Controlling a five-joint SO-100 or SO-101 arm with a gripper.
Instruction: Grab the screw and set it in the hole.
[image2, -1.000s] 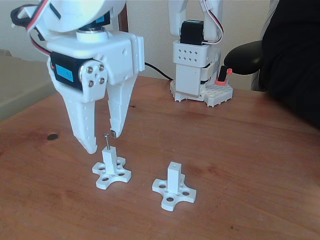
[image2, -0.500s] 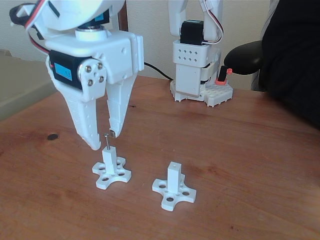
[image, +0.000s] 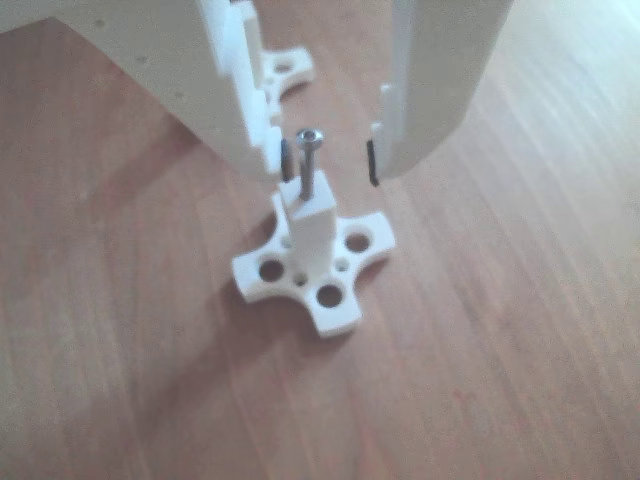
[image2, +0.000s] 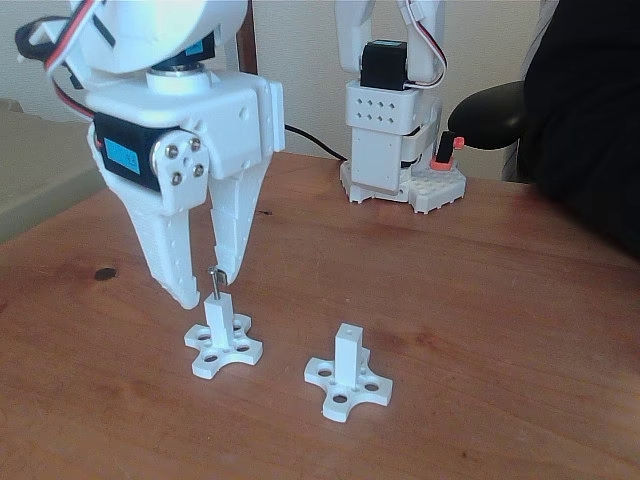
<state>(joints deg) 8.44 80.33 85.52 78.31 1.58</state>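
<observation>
The thin dark screw (image: 308, 168) stands upright in the hole on top of a white post (image: 307, 228) with a cross-shaped base. My white gripper (image: 330, 160) hangs over it, open, with one finger on each side of the screw and the left pad very close to the shank. In the fixed view the screw (image2: 213, 283) pokes up from the left post (image2: 217, 318) between the fingertips of the gripper (image2: 206, 287). A second white post (image2: 347, 352) stands to the right, with its tiny top hole (image2: 347, 329) bare.
At the back of the wooden table (image2: 480, 300) stands a white arm base (image2: 395, 140) with an orange part (image2: 445, 152). A person's dark sleeve (image2: 590, 120) fills the right edge. A small dark spot (image2: 104, 272) lies at left.
The gripper has stayed in place and its fingertips look closer together around the screw. The screw stays upright in the left post.
</observation>
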